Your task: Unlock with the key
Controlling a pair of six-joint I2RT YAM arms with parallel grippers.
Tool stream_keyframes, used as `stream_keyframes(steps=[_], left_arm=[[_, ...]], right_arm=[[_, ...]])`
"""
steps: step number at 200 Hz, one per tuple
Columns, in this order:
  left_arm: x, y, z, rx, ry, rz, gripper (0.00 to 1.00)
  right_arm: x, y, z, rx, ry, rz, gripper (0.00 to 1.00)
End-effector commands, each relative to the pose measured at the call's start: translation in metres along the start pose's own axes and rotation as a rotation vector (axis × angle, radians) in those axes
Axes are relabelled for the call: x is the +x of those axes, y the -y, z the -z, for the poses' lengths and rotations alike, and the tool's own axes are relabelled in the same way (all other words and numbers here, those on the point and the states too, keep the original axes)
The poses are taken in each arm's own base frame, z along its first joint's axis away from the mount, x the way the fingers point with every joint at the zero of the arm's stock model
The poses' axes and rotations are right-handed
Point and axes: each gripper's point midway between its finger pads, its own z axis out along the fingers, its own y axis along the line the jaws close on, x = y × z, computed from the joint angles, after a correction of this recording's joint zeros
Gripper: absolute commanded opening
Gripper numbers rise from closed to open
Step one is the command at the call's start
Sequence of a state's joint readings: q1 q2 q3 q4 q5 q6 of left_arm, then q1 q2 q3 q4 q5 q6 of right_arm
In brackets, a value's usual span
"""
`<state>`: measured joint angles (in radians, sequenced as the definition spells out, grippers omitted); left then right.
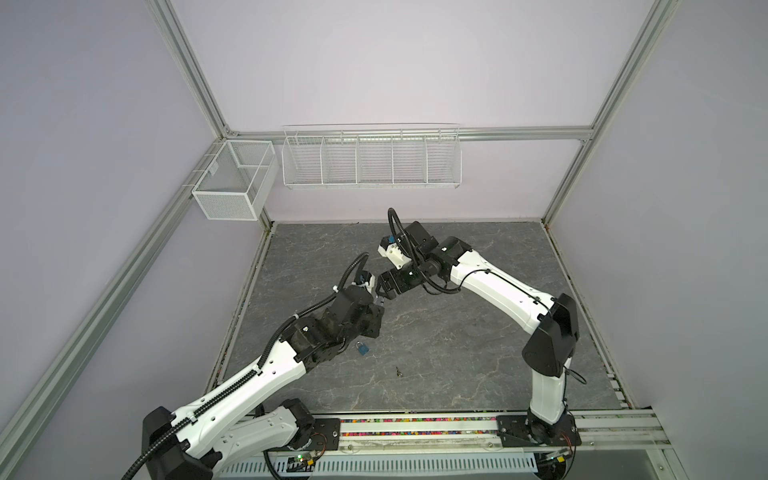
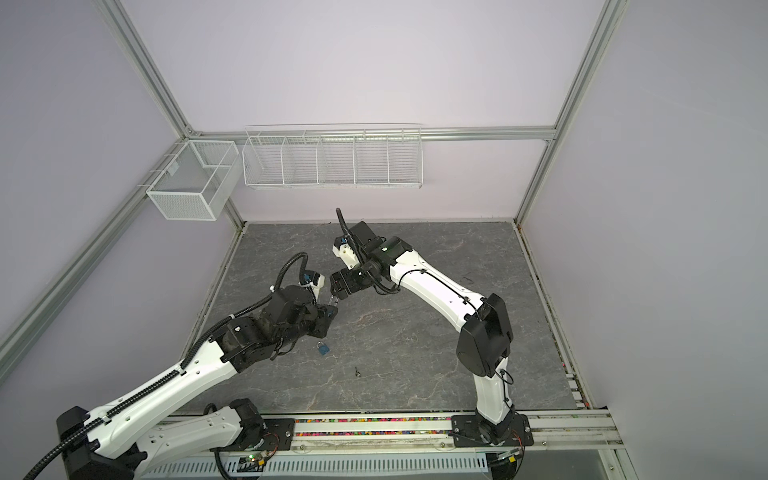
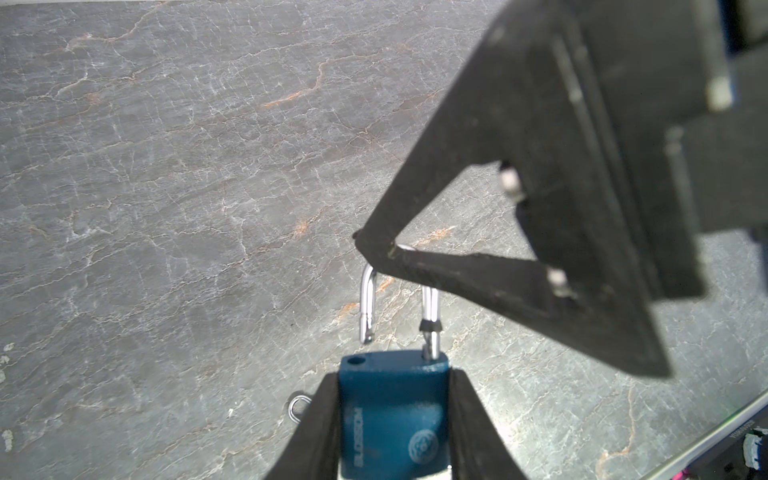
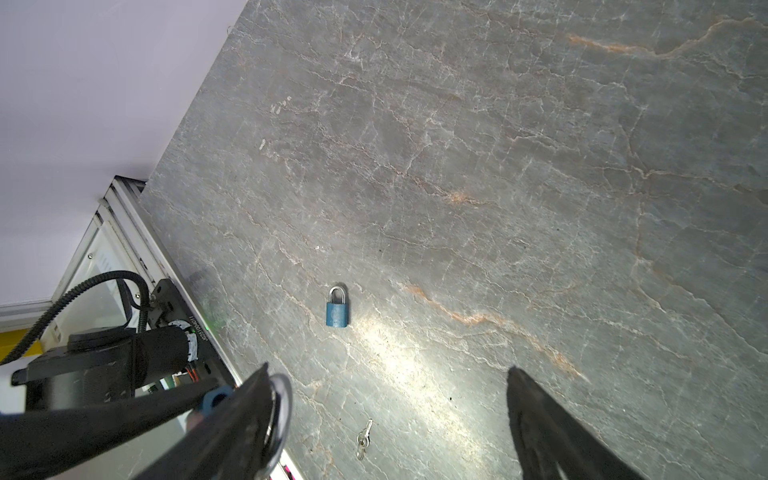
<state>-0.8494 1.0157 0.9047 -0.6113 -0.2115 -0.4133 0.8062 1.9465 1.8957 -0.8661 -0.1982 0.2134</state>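
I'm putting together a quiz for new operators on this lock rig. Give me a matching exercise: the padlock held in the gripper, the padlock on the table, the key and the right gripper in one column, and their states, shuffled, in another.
Things:
1. held padlock
2. table padlock
3. key
4. right gripper

States:
A. jaws wide apart
B. shackle shut
C. lying loose, in no lock
D. shackle sprung open, one leg out of the body

Pairs: 1-D, 2-B, 3-C, 4-A
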Motion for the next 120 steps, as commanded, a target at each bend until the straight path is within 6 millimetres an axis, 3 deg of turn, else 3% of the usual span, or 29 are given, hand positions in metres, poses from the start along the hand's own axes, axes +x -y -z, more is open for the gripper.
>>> stream_keyframes(steps=[1,120], left_arm=[[-0.007,0.001,0.001,0.000,0.034,-0.008,0.00],[-0.007,-0.003,-0.001,-0.024,0.033,-0.005,0.00]], right_arm=[[0.005,0.010,-0.006,0.036,-0.047,0.033,0.89],[-0.003,0.020,-0.019,0.062,-0.103,0.057,0.90]])
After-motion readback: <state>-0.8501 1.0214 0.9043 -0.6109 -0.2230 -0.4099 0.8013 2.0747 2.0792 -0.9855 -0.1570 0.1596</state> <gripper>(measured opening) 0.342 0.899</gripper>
